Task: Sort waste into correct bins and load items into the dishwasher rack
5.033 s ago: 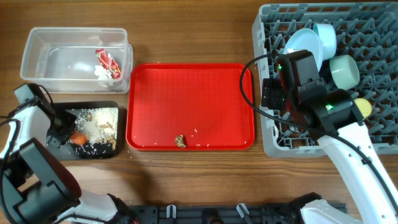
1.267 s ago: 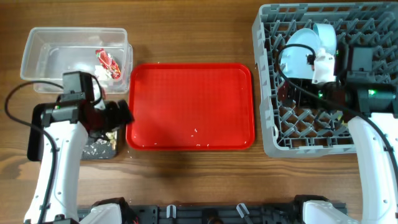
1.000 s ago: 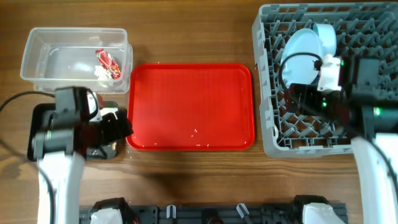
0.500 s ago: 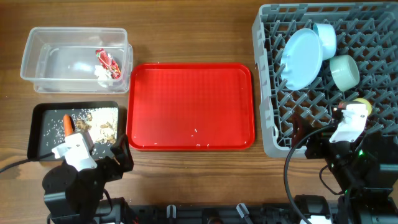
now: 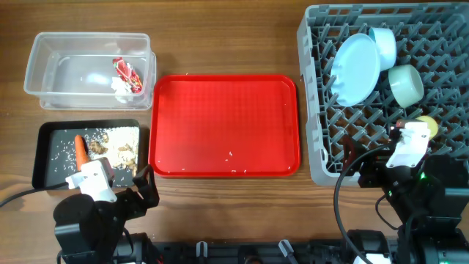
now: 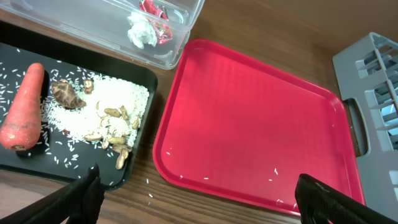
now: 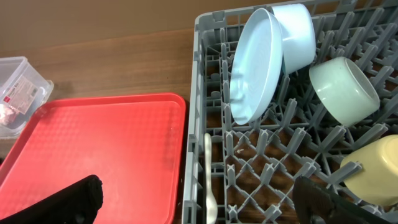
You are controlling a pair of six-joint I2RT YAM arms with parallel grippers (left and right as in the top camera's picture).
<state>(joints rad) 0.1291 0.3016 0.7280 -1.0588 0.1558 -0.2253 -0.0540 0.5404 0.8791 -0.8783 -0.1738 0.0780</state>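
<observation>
The grey dishwasher rack [image 5: 311, 88] holds a light blue plate [image 5: 355, 70], a small blue bowl [image 5: 384, 44], a mint bowl [image 5: 406, 85] and a yellow cup [image 5: 427, 126]. A white spoon [image 7: 209, 174] lies along its left wall. An orange carrot [image 5: 80, 147], rice [image 6: 118, 99] and brown scraps lie in the black tray [image 5: 44, 158]. A red wrapper [image 5: 125, 70] and tissue [image 5: 121, 86] sit in the clear tub [image 5: 44, 70]. My left gripper [image 6: 199, 202] hangs open and empty over the black tray's front edge. My right gripper [image 7: 198, 202] is open over the rack's near-left corner.
The red serving tray [image 5: 223, 125] lies between the bins and the rack with only a few rice grains on it. Some grains also lie on the wood by the black tray's corner. Both arm bases stand at the front edge.
Both arms have lifted and pulled back toward the front edge, and have barely moved in the last half second. The brown scrap seen earlier on the red tray is gone.
</observation>
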